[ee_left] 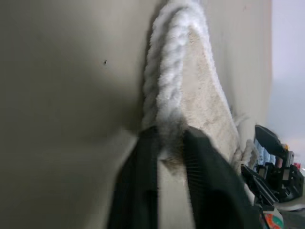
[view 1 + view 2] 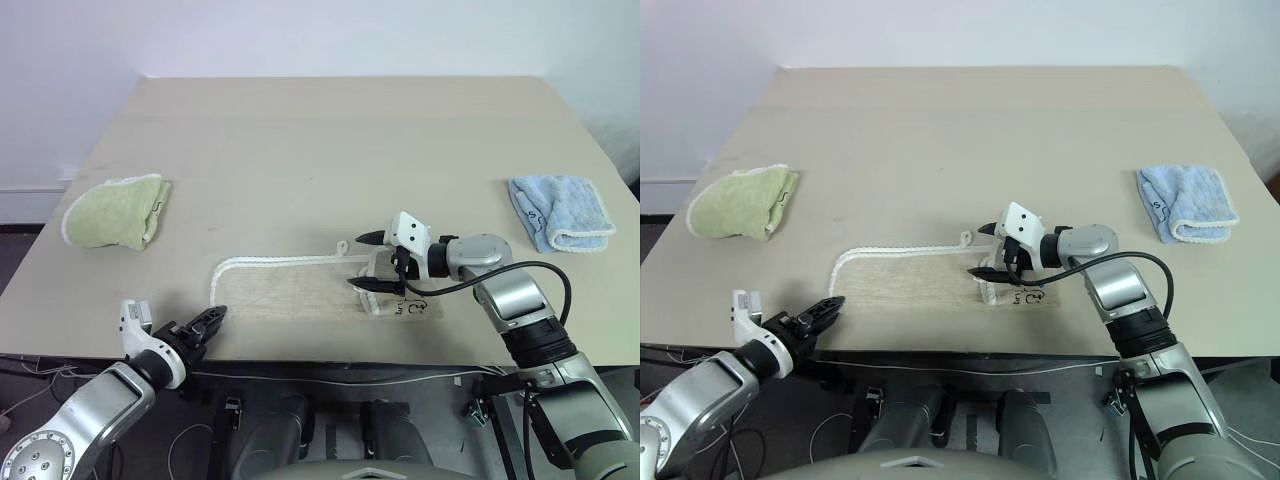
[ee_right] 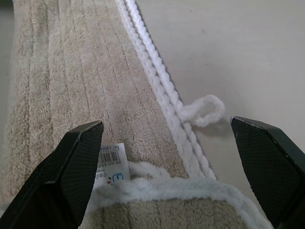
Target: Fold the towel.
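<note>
Pinching only the corded corner of the beige terry towel [image 2: 300, 290], the left gripper [image 2: 205, 325] is risking slippage; the right gripper [image 2: 365, 262], centre frame, is hovering wide open, empty.

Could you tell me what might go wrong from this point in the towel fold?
1. The left gripper is shut on just the corded edge of the towel at its corner; so thin a pinch may slip once it lifts.
2. The right gripper hangs open over the other end, holding nothing; if only the left pulls, the towel may drag across the table rather than fold.
3. That end already lies doubled over, with a label showing, so the fold may come out uneven.
</note>
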